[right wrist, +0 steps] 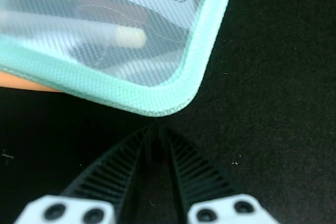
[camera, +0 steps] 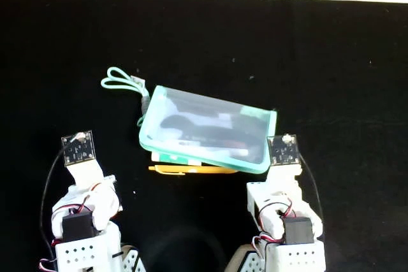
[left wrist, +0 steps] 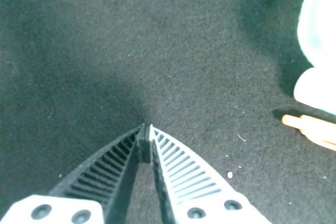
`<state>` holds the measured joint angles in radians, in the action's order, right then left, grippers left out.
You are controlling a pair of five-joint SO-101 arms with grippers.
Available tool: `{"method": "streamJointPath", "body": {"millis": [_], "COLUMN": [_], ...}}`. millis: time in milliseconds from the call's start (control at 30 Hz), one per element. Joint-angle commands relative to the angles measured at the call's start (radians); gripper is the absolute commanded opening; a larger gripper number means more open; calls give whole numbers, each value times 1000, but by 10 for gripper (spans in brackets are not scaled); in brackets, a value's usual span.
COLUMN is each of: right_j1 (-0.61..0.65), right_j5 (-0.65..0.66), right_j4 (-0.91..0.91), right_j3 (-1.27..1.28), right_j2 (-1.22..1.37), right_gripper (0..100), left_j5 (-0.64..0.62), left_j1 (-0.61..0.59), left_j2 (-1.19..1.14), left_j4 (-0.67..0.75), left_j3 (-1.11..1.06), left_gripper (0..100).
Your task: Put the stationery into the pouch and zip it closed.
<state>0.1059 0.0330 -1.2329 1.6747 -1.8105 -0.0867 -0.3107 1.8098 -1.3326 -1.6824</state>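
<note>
pouch (right wrist: 157, 40) corner just beside tips of right end effector (right wrist: 156, 128)

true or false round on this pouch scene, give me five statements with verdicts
1. The pouch lies on the black table with items inside it. True.
2. The left gripper is shut on the orange pen. False: it is shut on nothing, and the pen lies apart from it by the pouch.
3. The orange pen sticks out from under the pouch's edge nearest the arms. True.
4. The right gripper is wide open around the pouch's corner. False: it is shut, with its tips pointing at that corner.
5. The cord loop lies beside the right arm. False: it lies at the pouch's far corner on the left arm's side.
</note>
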Motion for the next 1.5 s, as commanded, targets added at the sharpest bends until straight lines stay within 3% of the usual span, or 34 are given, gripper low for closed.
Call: {"method": "streamJointPath", "body": {"millis": [0, 133, 300, 500, 733, 867, 1000, 1133, 1300, 1467], "right_j1": [-5, -5, -5, -5, 31, 54, 54, 53, 50, 50], "right_j5": [3, 3, 3, 3, 11, 12, 12, 12, 141, 155], "right_j4": [42, 211, 337, 358, 355, 344, 251, 200, 197, 194], "right_j3": [127, 127, 127, 127, 127, 127, 124, 124, 81, -68], "right_j2": [-5, -5, -5, -5, -5, -1, -2, -4, -4, 5], "right_gripper": [9, 9, 9, 9, 9, 17, 149, 260, 259, 259], "left_j5": [-3, -5, -2, -5, 0, 0, 0, 37, 98, 98], "left_j1": [-10, -10, -12, -10, 51, 54, 50, 54, 53, 54], "left_j2": [-1, 2, 2, 2, 1, -2, -2, -2, -2, -2], "left_j4": [-2, 6, 184, 416, 519, 509, 394, 285, 233, 178], "left_j3": [-15, -15, -15, -15, -13, -13, -4, 67, 151, 259], "left_gripper": [7, 7, 7, 7, 18, 142, 236, 257, 256, 258]}}
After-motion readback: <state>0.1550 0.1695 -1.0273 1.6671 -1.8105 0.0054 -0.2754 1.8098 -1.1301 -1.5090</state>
